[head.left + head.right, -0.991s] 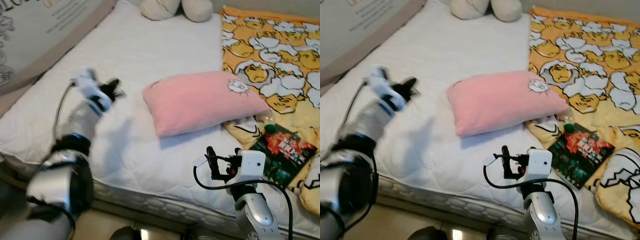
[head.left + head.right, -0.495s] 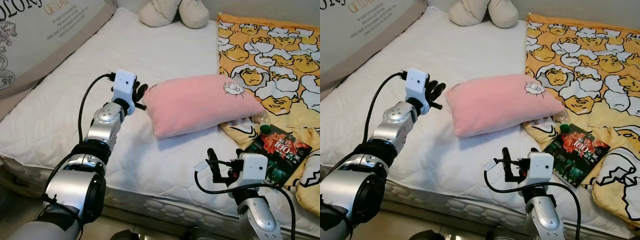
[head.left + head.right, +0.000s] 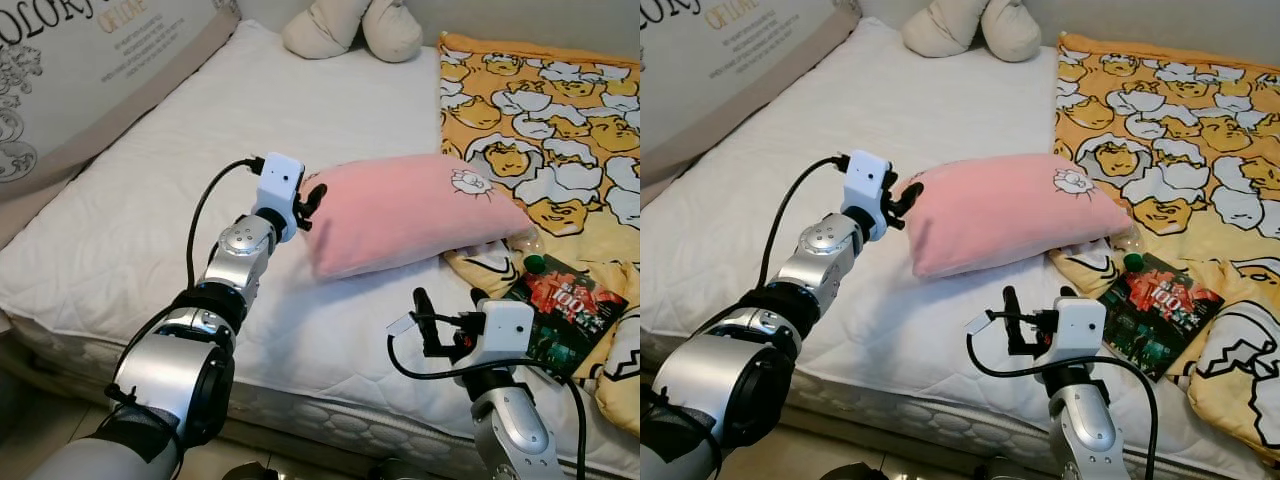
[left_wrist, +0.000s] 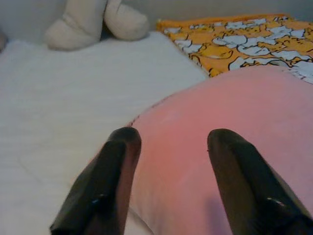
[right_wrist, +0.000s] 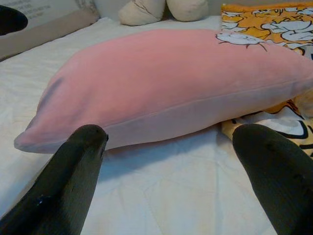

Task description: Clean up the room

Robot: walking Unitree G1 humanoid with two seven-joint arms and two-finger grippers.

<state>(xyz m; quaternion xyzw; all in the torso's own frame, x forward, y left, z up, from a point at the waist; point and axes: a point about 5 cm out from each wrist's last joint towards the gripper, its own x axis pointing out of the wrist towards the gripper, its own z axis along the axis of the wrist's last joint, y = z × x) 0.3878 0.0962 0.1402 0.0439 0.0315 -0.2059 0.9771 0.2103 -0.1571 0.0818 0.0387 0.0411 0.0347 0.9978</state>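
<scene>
White quilted mattress (image 3: 150,240) carries everything. Yellow cartoon-print blanket (image 3: 560,130) covers its right side. Pink pillow (image 3: 410,210) lies mid-bed, its right end resting on the blanket's edge. Cream plush toy (image 3: 355,25) sits at the head of the bed. Dark glossy packet (image 3: 565,315) lies on the blanket near the right arm.

Left end effector (image 3: 902,205) is at the pillow's left corner, fingers (image 4: 112,171) spread and straddling that corner, not yet pinching. Right end effector (image 3: 445,325) hovers low in front of the pillow, fingers spread, holding nothing.

Pillow looks soft, light and floppy; best pinch the corner or edge seam, since the fat middle would likely just squash.
</scene>
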